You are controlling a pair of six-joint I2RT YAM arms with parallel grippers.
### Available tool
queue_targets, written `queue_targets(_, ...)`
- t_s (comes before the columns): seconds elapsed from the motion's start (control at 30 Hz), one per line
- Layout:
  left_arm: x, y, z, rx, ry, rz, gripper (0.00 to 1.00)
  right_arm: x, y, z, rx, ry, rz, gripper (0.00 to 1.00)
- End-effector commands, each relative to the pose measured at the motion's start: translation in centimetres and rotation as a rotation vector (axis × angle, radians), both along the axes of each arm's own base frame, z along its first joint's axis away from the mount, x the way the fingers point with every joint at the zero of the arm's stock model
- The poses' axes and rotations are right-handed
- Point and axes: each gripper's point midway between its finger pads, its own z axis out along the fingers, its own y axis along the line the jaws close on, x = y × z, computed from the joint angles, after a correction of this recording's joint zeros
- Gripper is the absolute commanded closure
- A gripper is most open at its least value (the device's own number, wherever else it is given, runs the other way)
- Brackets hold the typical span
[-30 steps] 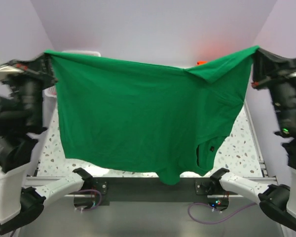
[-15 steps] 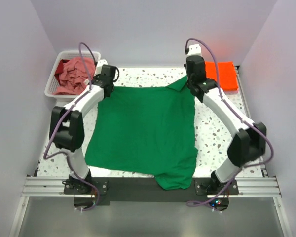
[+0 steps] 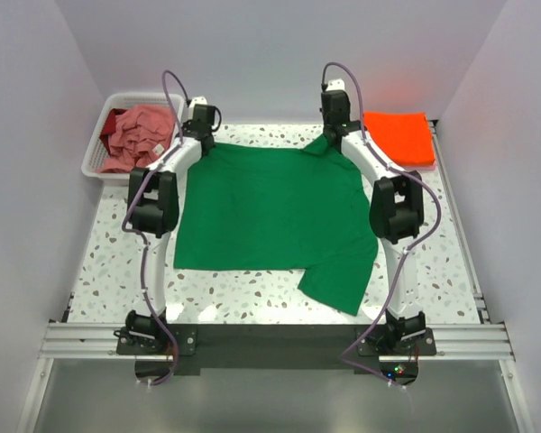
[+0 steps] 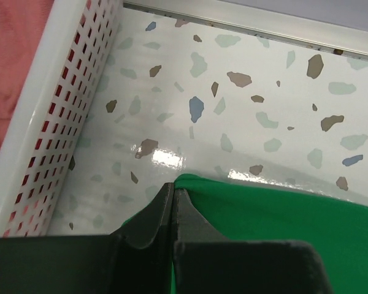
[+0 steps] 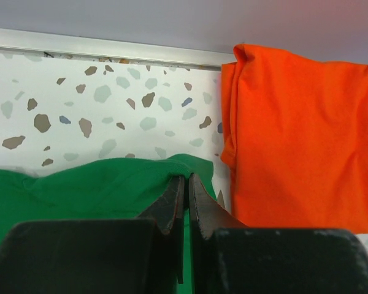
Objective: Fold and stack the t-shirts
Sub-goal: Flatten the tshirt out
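The green t-shirt [image 3: 270, 212] lies spread on the table, its far edge near the back. My left gripper [image 3: 198, 142] is shut on its far left corner [image 4: 245, 208]. My right gripper [image 3: 332, 137] is shut on its far right corner [image 5: 110, 184]. One sleeve points toward the near right. The orange t-shirt [image 3: 398, 137] lies folded at the back right, just right of my right gripper, and shows in the right wrist view [image 5: 300, 135]. The pink t-shirt [image 3: 142, 133] sits crumpled in the white basket [image 3: 94, 155].
The basket wall [image 4: 61, 116] stands close to the left of my left gripper. A metal rail [image 4: 245, 27] borders the table's back edge. Both arms stretch across the table over the green shirt's sides.
The green shirt was held up in the air, then lowered flat. Both grippers have moved further toward the back, dragging the shirt away from the near edge.
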Motion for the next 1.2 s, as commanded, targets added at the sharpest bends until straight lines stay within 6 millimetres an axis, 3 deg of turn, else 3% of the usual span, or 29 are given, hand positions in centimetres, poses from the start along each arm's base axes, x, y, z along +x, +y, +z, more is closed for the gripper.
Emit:
queue_targets(0.0,2.3,0.6,1.5,-0.014,-0.061,-0.024,1.00,1.6,-0.2,1.8,0.020,-0.058,-0.017,1.00)
queue_targets(0.13,2.3,0.6,1.1,-0.031,-0.054,-0.040,1.00,1.7,-0.5,0.6,0.013,-0.040,-0.021,1.00)
queue_targets(0.4,1.4,0.9,1.9,-0.034,-0.054,-0.035,1.00,1.1,0.1,1.0,0.056,-0.039,0.024,1.00)
queue_targets(0.6,1.4,2.3,2.3,0.001,-0.057,0.023,1.00,1.6,0.9,0.8,0.083,-0.038,0.049,1.00)
queue_targets(0.77,2.5,3.2,2.1,-0.007,-0.057,0.039,1.00,2.7,1.5,-0.2,0.104,-0.047,0.057,1.00)
queue_targets(0.9,3.7,2.7,2.6,-0.027,-0.084,0.016,0.88,4.7,1.4,-0.4,0.088,-0.114,0.027,0.99)
queue_targets(0.97,4.1,2.0,3.0,-0.055,-0.093,-0.016,0.85,6.2,0.8,-0.4,0.079,-0.162,-0.020,0.91)
queue_targets(1.03,4.3,1.1,3.8,-0.082,-0.109,-0.057,0.61,6.7,0.8,-0.8,0.081,-0.163,-0.038,0.74)
queue_targets(1.07,4.3,0.9,4.8,-0.089,-0.123,-0.065,0.46,7.1,1.0,0.5,0.095,-0.191,-0.040,0.63)
queue_targets(1.1,4.3,0.8,5.3,-0.096,-0.131,-0.071,0.16,7.3,1.0,0.1,0.097,-0.185,-0.039,0.47)
queue_targets(1.17,4.0,0.4,7.1,-0.118,-0.148,-0.083,0.03,7.1,1.3,0.8,0.111,-0.185,-0.031,0.33)
